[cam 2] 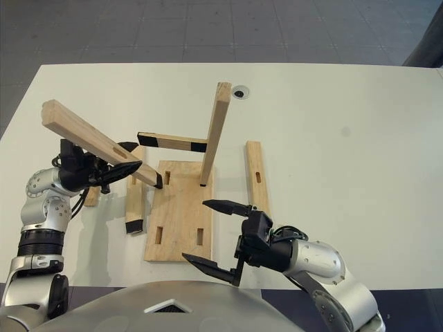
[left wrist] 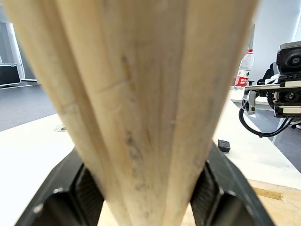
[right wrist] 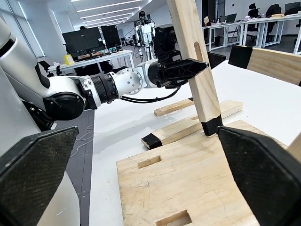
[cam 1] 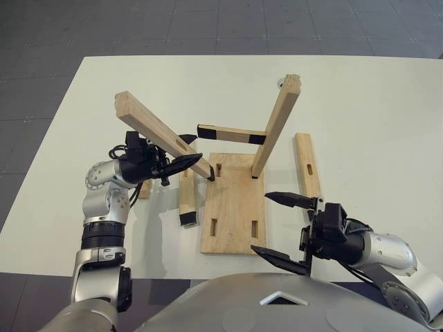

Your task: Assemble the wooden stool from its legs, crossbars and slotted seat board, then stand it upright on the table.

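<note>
Evidently the left gripper (cam 1: 184, 153) is clamped on a wooden leg (cam 1: 149, 119), held slanted over the table (cam 1: 387, 104); its black-tipped foot rests at the far-left corner of the seat board (cam 1: 232, 221), apparently beside the slot rather than in it. A second leg (cam 1: 277, 124) stands tilted at the far-right slot, a crossbar (cam 1: 232, 133) jutting from it towards the held leg. The right gripper (cam 1: 259, 223) hovers spread wide and empty by the board's near-right edge. A loose leg (cam 1: 306, 166) lies right of the board; a black-tipped piece (cam 1: 187, 200) lies left.

Likely risks: the foot skidding off the board's edge; the crossbar's free end missing its mortise; a sideways push toppling the unsteadied second leg or sliding the unheld board.
</note>
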Controlling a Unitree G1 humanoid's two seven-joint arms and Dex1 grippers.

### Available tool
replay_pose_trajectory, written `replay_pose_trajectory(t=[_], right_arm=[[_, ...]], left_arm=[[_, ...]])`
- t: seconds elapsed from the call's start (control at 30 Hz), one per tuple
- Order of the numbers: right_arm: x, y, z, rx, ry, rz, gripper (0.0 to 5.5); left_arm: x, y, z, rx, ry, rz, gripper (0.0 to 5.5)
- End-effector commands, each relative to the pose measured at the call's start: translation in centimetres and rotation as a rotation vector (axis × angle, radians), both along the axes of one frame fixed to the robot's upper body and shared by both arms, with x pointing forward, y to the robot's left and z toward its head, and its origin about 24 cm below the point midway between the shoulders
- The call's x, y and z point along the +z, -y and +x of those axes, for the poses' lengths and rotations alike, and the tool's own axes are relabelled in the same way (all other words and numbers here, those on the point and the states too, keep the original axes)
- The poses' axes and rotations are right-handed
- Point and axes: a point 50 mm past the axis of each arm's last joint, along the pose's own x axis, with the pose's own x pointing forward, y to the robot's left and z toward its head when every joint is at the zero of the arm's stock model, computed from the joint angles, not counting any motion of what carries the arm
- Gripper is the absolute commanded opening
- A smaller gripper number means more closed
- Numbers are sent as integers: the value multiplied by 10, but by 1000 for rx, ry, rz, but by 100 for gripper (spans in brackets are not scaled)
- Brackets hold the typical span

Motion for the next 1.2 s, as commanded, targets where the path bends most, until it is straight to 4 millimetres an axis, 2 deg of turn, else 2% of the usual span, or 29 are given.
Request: replay_pose_trajectory(t=[0.03, 0.37, 0.67, 0.93, 1.2], right_arm=[[0, 0, 0, 16, 10, -23, 550], [1, 1, 1, 19, 16, -27, 550], [0, -1, 3, 32, 15, -23, 550], [0, -2, 3, 39, 15, -21, 550], [2, -1, 3, 37, 17, -14, 550]], left_arm=[[0, 2, 11, -7, 19, 35, 210], [2, -2, 19, 21, 38, 61, 210], [-2, 11, 21, -40, 27, 38, 210], [-4, 16, 20, -93, 13, 44, 210], [-10, 11, 19, -154, -25, 120, 210]])
